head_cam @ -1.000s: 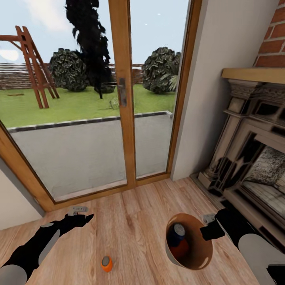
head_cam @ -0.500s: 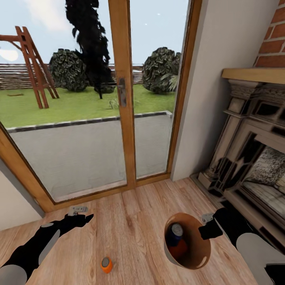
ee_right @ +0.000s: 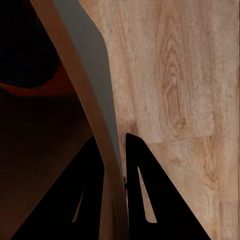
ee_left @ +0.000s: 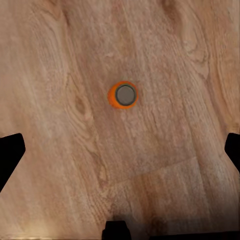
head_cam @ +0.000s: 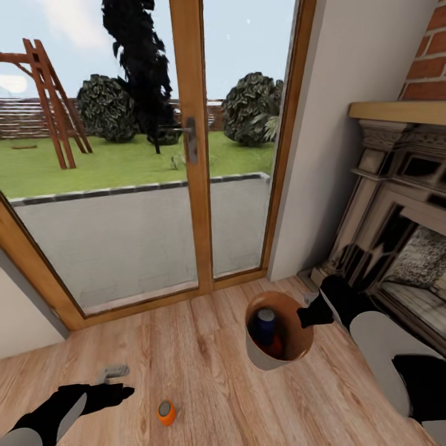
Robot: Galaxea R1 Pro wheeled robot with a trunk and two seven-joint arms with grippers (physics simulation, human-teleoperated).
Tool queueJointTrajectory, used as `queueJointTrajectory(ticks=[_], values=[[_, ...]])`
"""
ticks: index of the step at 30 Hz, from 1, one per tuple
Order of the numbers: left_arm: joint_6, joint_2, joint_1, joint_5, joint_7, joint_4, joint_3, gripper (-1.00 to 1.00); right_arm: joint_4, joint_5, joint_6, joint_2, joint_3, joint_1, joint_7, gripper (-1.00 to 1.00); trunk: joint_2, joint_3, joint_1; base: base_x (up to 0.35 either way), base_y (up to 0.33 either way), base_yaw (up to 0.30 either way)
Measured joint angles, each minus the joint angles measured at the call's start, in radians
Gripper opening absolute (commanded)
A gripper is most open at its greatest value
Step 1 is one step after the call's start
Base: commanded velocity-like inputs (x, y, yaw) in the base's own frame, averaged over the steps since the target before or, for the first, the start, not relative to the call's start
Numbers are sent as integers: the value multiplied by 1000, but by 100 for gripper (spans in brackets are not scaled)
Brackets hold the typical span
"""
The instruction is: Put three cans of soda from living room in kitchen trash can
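We see a large glass door (head_cam: 186, 155) with a wooden frame, and behind it a garden with grass and bushes. On the right stands a stone-coloured fireplace (head_cam: 396, 248) under a brick wall. The wooden floor (head_cam: 204, 359) covers the lower part of the head view.

The trash can (head_cam: 272, 356) is held above the floor, near the fireplace, and it is tilted so that we look into its brown inside. In it we see a blue can (head_cam: 266, 325) with a silver top, standing upright, and beside it an orange can (head_cam: 280, 347) that is partly hidden, so we cannot tell exactly how it lies.

The right gripper (head_cam: 310, 317) is clamped on the rim of the trash can. In the right wrist view its two black fingers (ee_right: 87, 195) stand close together with the thin wall of the trash can (ee_right: 95, 130) between them.

The left gripper (head_cam: 118, 391) hangs low over the floor, near the third can but not touching it. In the left wrist view its fingers (ee_left: 10, 152) are spread wide apart at both edges and they hold nothing.

The third can (head_cam: 166, 412), orange with a silver top, stands upright on the floor, well apart from the trash can. In the left wrist view this can (ee_left: 123, 94) is seen from above, between the open fingers and ahead of them.
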Motion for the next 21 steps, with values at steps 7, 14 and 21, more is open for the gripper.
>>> queueJointTrajectory(ticks=[7, 14, 21], values=[[4, -11, -3, -5, 1, 43, -2, 100, 2, 19, -4, 3, 1, -40, -4, -100, -49, -30, 27, 0, 0, 0], [2, -26, -3, -5, 0, 45, -4, 100, 4, 29, -5, 5, 3, -47, -9, -100, -98, -63, 54, 0, 0, 0], [-11, -37, -3, -4, -1, 42, -4, 100, 12, 27, -4, 10, 5, -48, -75, -100, -147, -96, 81, 0, 0, 0]])
